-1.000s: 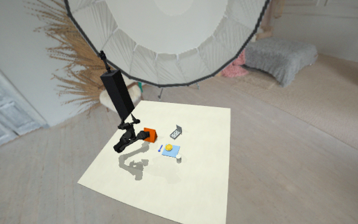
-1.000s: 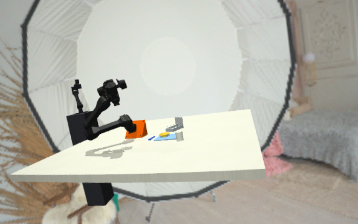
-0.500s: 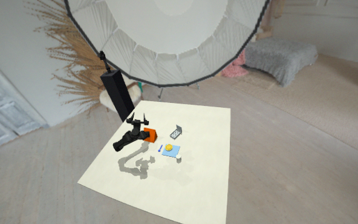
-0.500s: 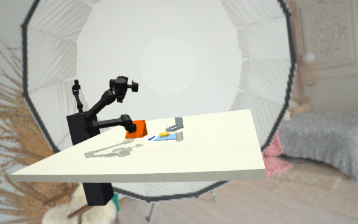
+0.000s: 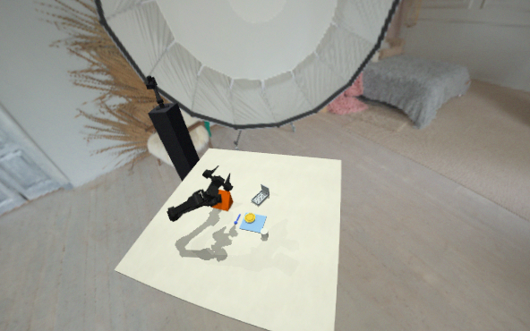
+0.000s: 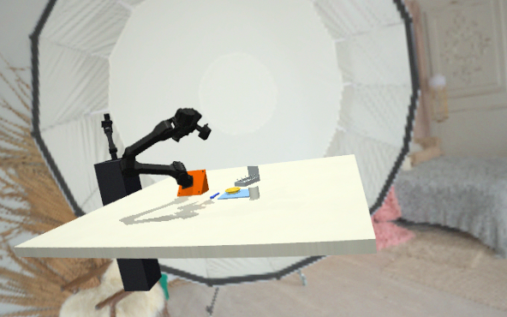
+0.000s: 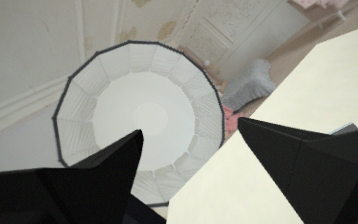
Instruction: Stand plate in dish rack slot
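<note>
Exterior view: wide, empty tool (image 6: 207,133) hangs well apart from plate (image 6: 232,190), left of it.

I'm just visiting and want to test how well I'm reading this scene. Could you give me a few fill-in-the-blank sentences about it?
1. The round yellow plate lies flat on a light ____ mat.
2. The black gripper, raised above the table, has its fingers ____ and holds nothing.
3. The grey wire dish rack has ____ standing in its slots.
4. Beside the arm's lower part sits an ____ wedge-shaped block.

Missing words: blue; open; nothing; orange
</note>
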Tool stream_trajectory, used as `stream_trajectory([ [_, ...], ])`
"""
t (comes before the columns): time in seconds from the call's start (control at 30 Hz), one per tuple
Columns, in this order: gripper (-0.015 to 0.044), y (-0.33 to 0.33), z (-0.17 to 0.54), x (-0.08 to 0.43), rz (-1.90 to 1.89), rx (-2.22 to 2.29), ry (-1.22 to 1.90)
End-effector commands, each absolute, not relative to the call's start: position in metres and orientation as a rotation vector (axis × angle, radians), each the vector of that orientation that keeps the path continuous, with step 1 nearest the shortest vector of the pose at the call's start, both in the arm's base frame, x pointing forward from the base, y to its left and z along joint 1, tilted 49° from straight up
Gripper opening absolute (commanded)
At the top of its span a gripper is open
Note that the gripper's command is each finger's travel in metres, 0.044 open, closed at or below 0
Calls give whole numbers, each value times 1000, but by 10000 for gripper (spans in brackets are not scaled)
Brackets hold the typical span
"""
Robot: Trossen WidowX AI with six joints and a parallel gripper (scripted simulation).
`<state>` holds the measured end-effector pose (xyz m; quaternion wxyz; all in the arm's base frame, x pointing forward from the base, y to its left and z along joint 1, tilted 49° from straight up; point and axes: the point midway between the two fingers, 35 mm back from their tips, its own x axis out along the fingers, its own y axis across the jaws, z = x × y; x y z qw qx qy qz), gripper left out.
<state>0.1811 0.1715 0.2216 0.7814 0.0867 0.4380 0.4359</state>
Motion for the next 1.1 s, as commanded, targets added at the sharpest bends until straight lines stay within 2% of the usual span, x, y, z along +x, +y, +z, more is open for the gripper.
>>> stream_trajectory([
  [0.0, 400, 158, 201, 201, 781, 178, 1041],
  [0.53, 400, 97, 139, 243, 266, 80, 1289],
  [1.07, 400, 16, 97, 259, -242, -141, 1474],
])
